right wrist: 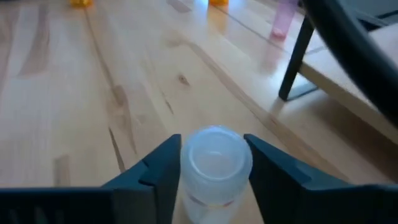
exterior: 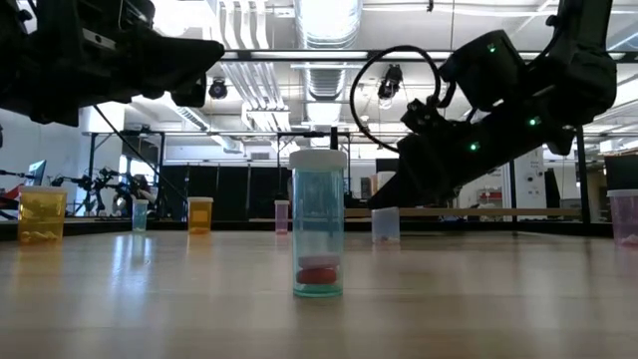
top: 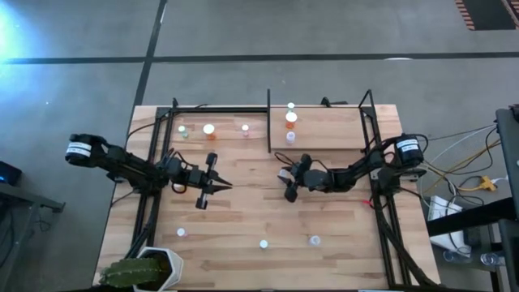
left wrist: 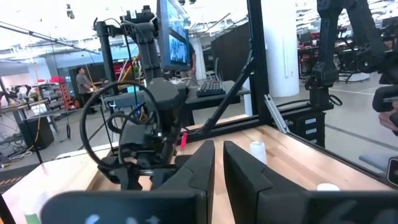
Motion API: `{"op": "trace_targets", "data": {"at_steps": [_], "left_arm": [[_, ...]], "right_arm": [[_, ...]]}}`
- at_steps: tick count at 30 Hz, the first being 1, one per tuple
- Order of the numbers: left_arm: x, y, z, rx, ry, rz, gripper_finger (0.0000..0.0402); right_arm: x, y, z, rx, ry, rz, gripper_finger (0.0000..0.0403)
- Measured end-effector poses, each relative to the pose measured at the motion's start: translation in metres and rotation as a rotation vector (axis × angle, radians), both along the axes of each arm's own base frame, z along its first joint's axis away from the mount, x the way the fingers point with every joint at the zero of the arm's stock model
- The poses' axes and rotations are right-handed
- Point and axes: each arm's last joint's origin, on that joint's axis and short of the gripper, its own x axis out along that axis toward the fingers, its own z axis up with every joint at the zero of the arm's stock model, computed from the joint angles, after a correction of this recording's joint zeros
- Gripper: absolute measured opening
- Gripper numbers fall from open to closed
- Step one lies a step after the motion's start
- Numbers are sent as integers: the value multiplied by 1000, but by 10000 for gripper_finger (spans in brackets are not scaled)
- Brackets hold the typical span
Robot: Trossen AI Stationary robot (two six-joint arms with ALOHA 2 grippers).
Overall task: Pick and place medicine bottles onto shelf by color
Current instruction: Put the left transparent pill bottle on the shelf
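Note:
A clear medicine bottle (right wrist: pixel 214 165) with a white cap stands upright on the table's middle, between the fingers of my right gripper (right wrist: pixel 214 186), which is closing on it. In the low view it shows as the clear bottle (exterior: pixel 385 227) under my right gripper (exterior: pixel 387 204). My left gripper (top: pixel 227 185) hovers shut over the table's left half, holding nothing. The shelf (top: pixel 332 134) runs along the far edge with a black divider bar (top: pixel 269 122). A few bottles stand on it: green (top: pixel 184 130), orange (top: pixel 209 130), pink (top: pixel 245 128). My right gripper has the clear bottle between its two fingers, on opposite sides of the body (right wrist: pixel 186 183) just below the cap. The fingers (right wrist: pixel 155 171) come from the table's right side, slanting slightly down. The bottle stands upright with its base (exterior: pixel 385 239) on the table.
A teal bottle (exterior: pixel 318 224) with red pills stands near the front edge, with two more small bottles (top: pixel 180 233) (top: pixel 314 240) on either side of it. Three bottles (top: pixel 290 120) stand in a row just right of the divider. A potted plant (top: pixel 142 272) sits at the near left corner.

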Motion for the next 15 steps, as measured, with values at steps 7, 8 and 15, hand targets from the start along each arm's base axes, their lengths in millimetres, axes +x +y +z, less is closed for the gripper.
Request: {"op": "trace_targets", "data": {"at_steps": [7,8,15], "left_arm": [[0,0,0,0,1,0,15],[0,0,0,0,1,1,15],[0,0,0,0,1,1,15]], "right_arm": [[0,0,12,-27,-29,15,129],[0,0,18,-36,-45,18,131],[-26,-15,75,-128,-27,-161,138]]}}
